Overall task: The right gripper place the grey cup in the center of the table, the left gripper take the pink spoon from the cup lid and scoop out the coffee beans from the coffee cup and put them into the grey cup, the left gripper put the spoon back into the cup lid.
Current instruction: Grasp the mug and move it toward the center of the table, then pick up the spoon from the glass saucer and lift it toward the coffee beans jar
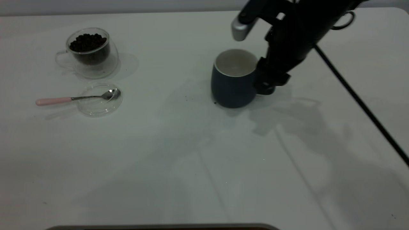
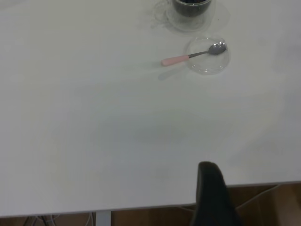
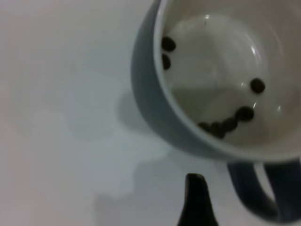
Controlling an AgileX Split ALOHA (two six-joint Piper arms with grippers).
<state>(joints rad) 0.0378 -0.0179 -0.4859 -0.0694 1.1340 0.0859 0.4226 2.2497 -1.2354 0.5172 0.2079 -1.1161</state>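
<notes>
While the grey cup [image 1: 234, 83] is standing upright near the middle of the bench [image 1: 179, 159], the right gripper [image 1: 266, 83] is reaching down beside it at its 3 o'clock side, where the handle is. In the right wrist view one dark finger [image 3: 196, 202] is showing just beside the loop handle, not touching it, so the fingers are looking released, with the cup not grasped. Inside the cup a few coffee beans [image 3: 230, 123] are lying on the white bottom. At 10 o'clock from the grey cup, well apart, the coffee cup [image 1: 90, 52] is standing with a heap of beans in it. Just at 6 o'clock from it the cup lid [image 1: 99, 99] is lying flat, and the pink spoon [image 1: 76, 97] is resting with its bowl in the lid and its handle pointing to 9 o'clock. The left gripper [image 2: 214, 197] is waiting at the bench edge, far from the things; I cannot tell how its fingers are standing.
</notes>
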